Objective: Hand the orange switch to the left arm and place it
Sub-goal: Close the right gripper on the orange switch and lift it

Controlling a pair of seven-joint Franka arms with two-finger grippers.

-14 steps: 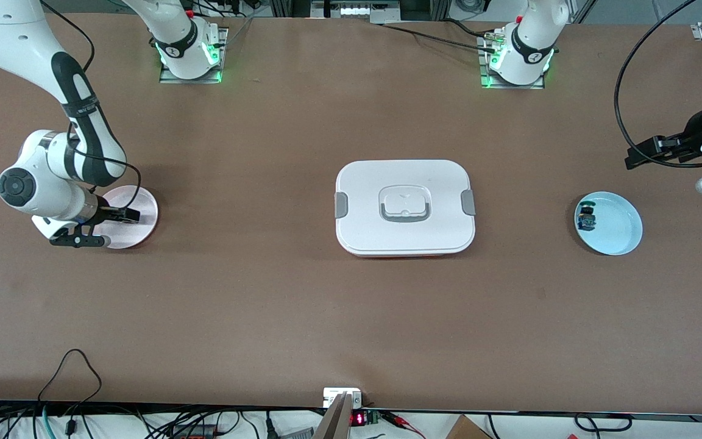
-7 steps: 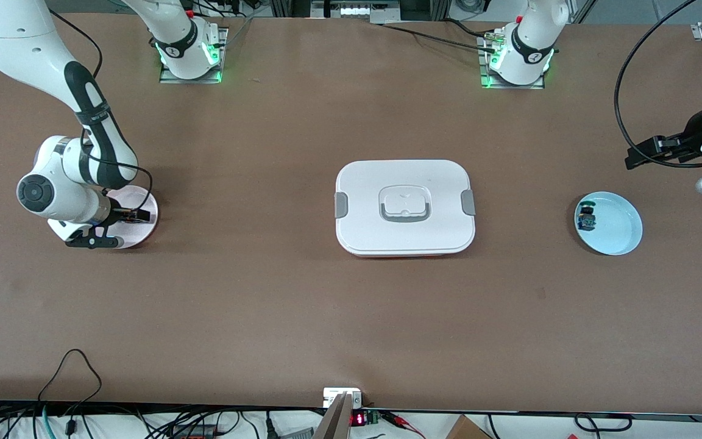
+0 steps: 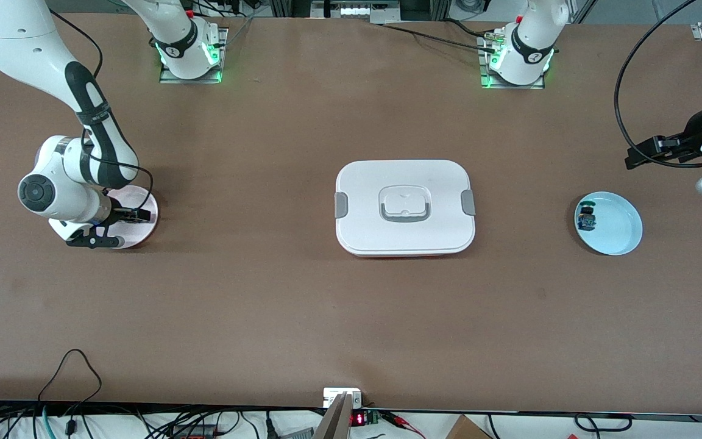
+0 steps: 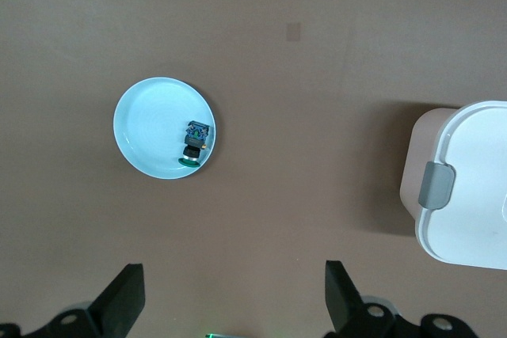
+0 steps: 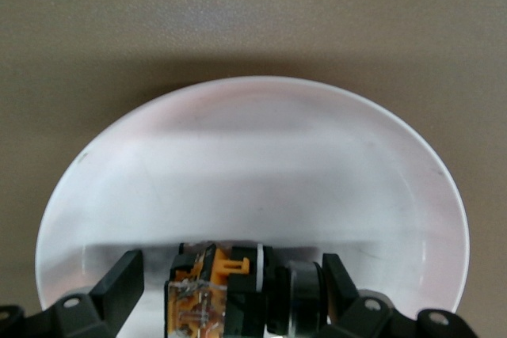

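Observation:
The orange switch point(image 5: 238, 294) lies on its side on a pale pink plate point(image 5: 253, 140) at the right arm's end of the table. My right gripper point(image 5: 231, 281) is down at that plate point(image 3: 146, 227), open, with one finger on each side of the switch; the finger point(image 5: 342, 282) by the round black cap is close to it, and a gap shows at the orange end. In the front view the right gripper point(image 3: 127, 219) hides the switch. The white box point(image 3: 405, 207) sits mid-table. My left gripper point(image 4: 235, 290) hangs open and empty over bare table; the left arm waits.
A light blue plate point(image 3: 618, 236) lies at the left arm's end and carries a small blue-and-green component point(image 3: 586, 218). The left wrist view shows the same plate point(image 4: 150, 128), the component point(image 4: 194, 142) and the box's clipped end point(image 4: 467, 187). Cables run along the table's near edge.
The right arm shifted a little toward the box's end over the pink plate, then held almost still. The left arm has not moved.

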